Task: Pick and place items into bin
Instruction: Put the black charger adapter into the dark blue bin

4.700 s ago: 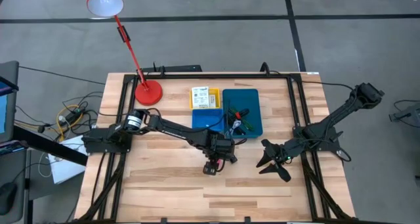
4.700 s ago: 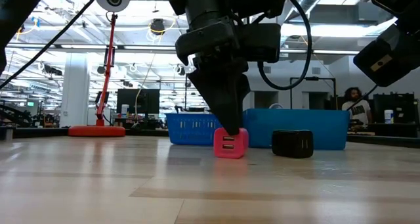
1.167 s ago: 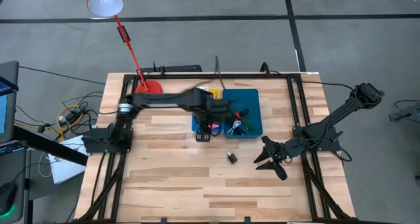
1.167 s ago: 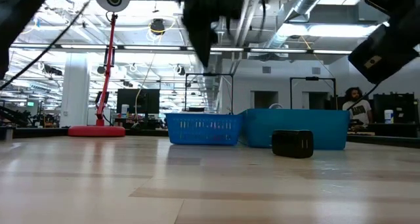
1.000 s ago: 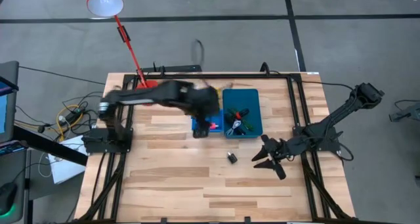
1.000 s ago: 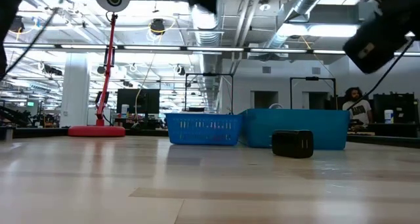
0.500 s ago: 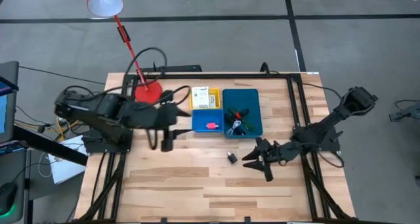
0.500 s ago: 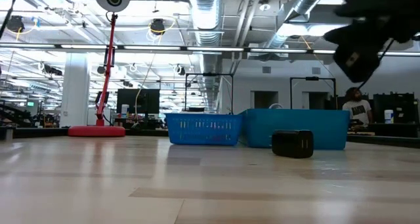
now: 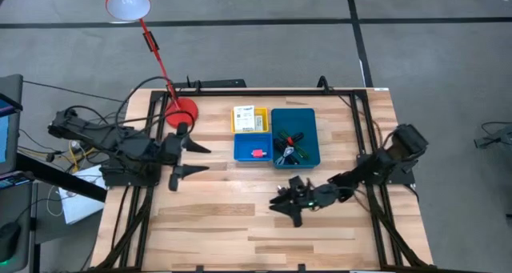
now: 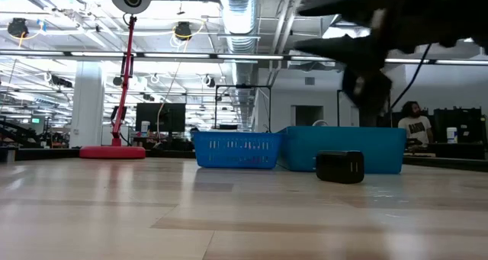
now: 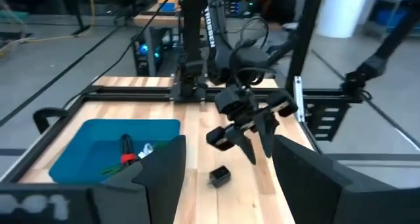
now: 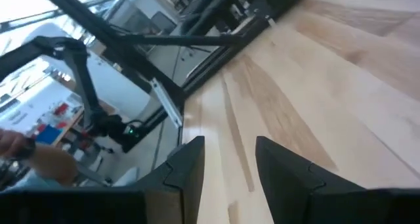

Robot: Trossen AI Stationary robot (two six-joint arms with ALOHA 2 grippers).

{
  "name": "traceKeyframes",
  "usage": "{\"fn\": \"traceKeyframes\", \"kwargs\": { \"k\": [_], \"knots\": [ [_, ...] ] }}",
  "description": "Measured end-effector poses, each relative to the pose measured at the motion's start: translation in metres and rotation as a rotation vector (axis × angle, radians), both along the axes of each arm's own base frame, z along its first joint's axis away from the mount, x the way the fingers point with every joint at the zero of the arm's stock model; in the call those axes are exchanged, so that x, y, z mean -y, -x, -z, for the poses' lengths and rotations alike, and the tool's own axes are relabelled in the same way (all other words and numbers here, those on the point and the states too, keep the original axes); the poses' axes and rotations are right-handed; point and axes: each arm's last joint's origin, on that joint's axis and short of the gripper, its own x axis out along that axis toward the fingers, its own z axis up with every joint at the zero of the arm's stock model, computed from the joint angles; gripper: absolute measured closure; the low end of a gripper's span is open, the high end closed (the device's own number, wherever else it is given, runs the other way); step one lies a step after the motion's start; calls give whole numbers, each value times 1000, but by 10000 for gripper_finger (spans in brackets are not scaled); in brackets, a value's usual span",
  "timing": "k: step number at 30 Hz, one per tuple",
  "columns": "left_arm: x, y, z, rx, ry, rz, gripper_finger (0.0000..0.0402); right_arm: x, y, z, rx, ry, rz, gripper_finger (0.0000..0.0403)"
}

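- The last loose item, a small black block [image 10: 340, 167], sits on the bare table [image 9: 240, 225], just on the near side of the bin [image 9: 308, 157] and clear of its wall.
- In the left wrist view the same block [image 11: 220, 177] lies alone on the wood, with the other arm's fingers poised above it and a shade to one side.
- The right gripper [image 9: 290, 206] hangs over that spot in the high view, the block showing at the upper edge of its fingers, but touching or apart cannot be told from above.
- In the low view the right gripper [image 10: 358, 69] is a blurred dark mass high over the block, well off the wood, with nothing between the fingers.
- Its jaws stand apart, a moderate gap showing in its own wrist view between the two dark fingers [image 12: 187, 168].
- The left gripper [image 9: 186, 157] waits far off at the left edge of the table, near the red lamp base [image 9: 181, 111], its fingers spread wide and empty.
- So the right arm is much the nearer one, and the block lies directly beneath it rather than off to a side.
- The block looks slightly longer across than tall in the low view; its lie on the table relative to the jaws cannot be read.
- The bin's teal compartment [image 9: 310, 117] already holds a green cord [image 9: 298, 152] and clips, the small blue one a pink piece [image 9: 257, 153], the yellow one a white box [image 9: 249, 118].
- The carry would run away from the near edge, a short hop over the bin wall.
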Motion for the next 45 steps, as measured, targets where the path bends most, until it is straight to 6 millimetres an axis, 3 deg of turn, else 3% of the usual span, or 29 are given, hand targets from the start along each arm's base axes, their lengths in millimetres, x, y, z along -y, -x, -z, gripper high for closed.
{"fn": "traceKeyframes", "kwargs": {
  "k": [6, 15, 20, 25, 31, 34, 40, 45],
  "knots": [
    [-1, 13, 14, 5, 8, 48, 187, -15, -28, 5, -20, 69, -6, 250],
    [1, 13, 16, -3, 8, 103, 187, -33, -49, -13, -33, 172, -60, 166],
    [1, 13, 15, -1, 12, 105, 187, -35, -39, -24, -154, 265, -3, 154],
    [1, 13, 14, 11, 18, 105, 187, -36, -7, -29, -319, 391, 204, 159],
    [2, 13, 14, 13, 19, 105, 187, -45, 29, -18, -379, 382, 425, 162],
    [1, 13, 14, 11, 16, 104, 187, -51, 34, -2, -391, 356, 469, 163],
    [1, 13, 14, 13, -6, 108, 187, -54, 25, 31, -422, 329, 512, 163],
    [1, 13, 14, 13, -6, 108, 187, -51, 21, 46, -467, 332, 517, 163]
  ]
}}
